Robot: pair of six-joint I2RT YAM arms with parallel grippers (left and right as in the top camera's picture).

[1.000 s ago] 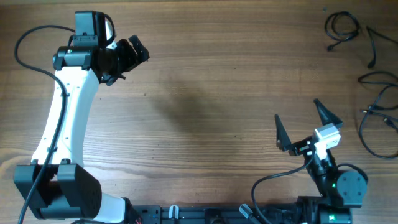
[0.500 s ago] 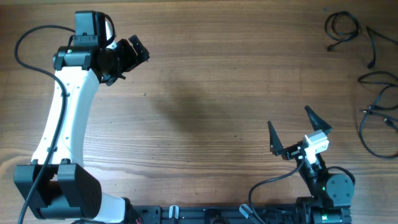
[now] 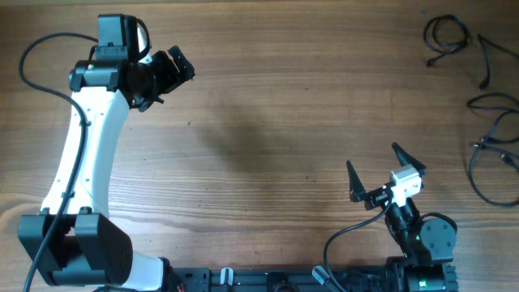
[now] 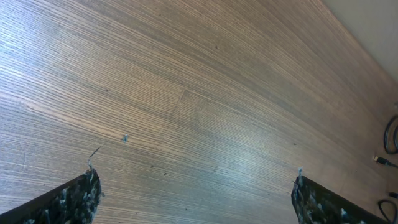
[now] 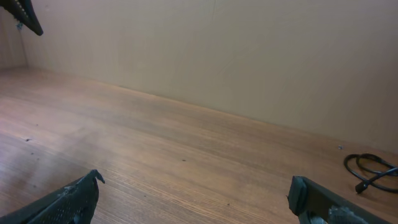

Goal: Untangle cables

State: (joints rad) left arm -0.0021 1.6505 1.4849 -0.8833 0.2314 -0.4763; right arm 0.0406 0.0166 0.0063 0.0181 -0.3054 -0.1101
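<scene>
The cables lie apart at the table's far right: a small coil, a short bent cord and larger loose loops. My right gripper hovers near the front edge, well left of them, open with nothing between its fingers. In the right wrist view the gripper shows only bare wood in its gap, and the coil sits far off at the right edge. My left gripper is open at the far left, high over bare wood; a bit of cable peeks in at the right edge.
The wooden table shows in every view. A beige wall stands behind its far edge. The left arm's white link and its black wire occupy the left side. The arm bases sit along the front edge.
My right gripper has drawn back toward the front edge and shifted left, further from the cables. The left arm and the cables have not moved.
</scene>
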